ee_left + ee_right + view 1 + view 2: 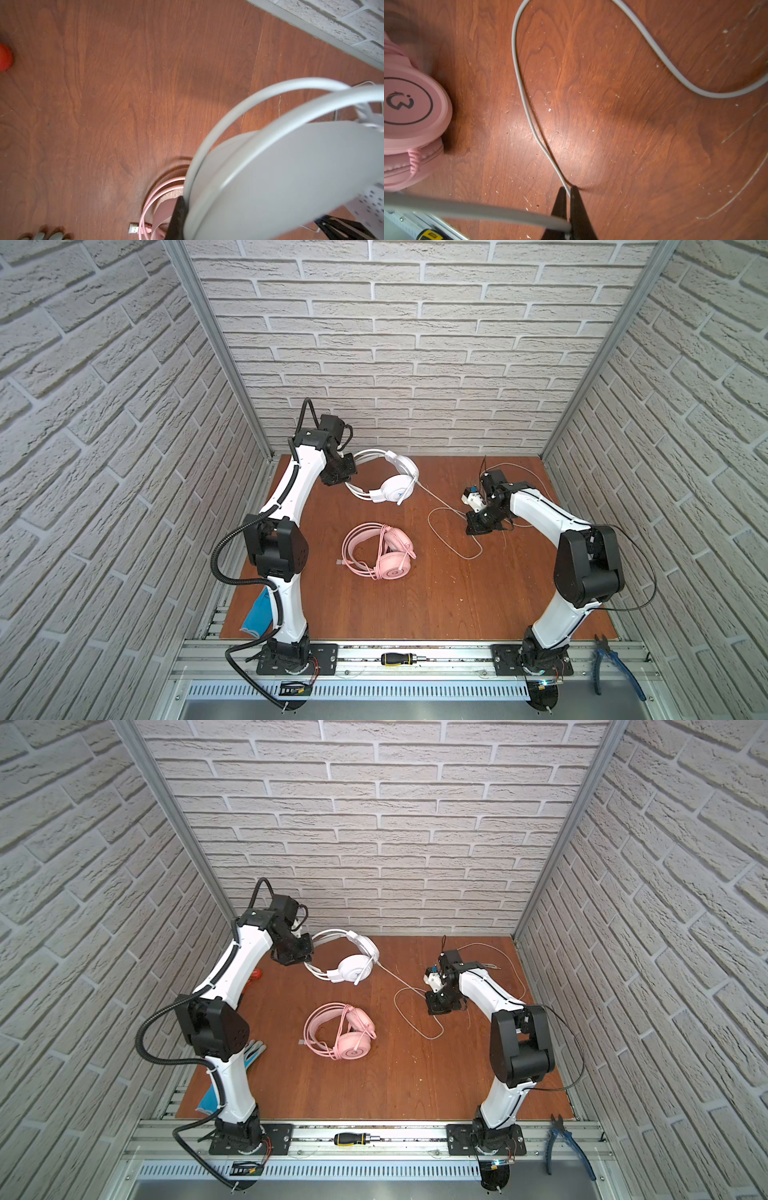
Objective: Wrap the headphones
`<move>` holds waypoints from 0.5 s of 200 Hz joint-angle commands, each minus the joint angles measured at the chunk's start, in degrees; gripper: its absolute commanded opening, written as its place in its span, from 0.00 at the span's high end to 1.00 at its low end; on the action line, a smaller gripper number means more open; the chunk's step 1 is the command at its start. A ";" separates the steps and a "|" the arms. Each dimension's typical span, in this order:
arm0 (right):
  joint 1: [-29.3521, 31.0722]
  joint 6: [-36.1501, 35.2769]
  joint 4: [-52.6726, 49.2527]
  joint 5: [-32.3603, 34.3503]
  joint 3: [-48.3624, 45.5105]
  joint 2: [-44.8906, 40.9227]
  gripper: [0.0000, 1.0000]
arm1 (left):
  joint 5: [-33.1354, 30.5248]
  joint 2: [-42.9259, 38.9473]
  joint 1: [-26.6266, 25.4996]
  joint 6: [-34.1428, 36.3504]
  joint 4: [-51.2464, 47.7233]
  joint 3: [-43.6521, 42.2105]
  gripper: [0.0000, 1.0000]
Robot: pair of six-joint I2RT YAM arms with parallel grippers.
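1. Gripping the white headset [397, 488] by its headband is the left gripper [347, 470]. Its jaws are pressed together on the flat band and wire hoops, clearest in the left wrist view.
2. White headset sits at the back of the wooden table [415, 605], left of centre and near the back wall [395, 364]. Whether its earcups touch the wood cannot be told.
3. Right gripper [569, 190] is pinching the white cable [519, 83], fingertips closed on it low over the table, right of centre.
4. White cable runs from the white headset's earcup across to the right gripper, then lies in a loose loop on the wood just in front of that gripper.
5. Pink headset [382, 553] lies mid-table in front of the white one, apart from both grippers. Its pink cable [381, 540] looks looped around the band, with the USB plug [134, 229] on the wood just beside it.
6. Off-task items — a black-and-yellow screwdriver [401, 659] on the front rail [457, 659], blue-handled pliers [604, 651] at the rail's right end, and a red object [4, 58] on the table.
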 commanded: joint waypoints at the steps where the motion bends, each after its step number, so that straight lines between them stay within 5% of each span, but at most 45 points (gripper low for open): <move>1: -0.72 4.74 6.13 -0.79 -2.61 0.62 0.89 | 5.81 -3.94 1.77 -1.44 6.31 0.19 1.00; 100: -0.74 16.47 27.92 -9.03 -12.22 0.96 0.61 | 9.50 -4.62 1.72 -2.41 8.78 -3.78 1.00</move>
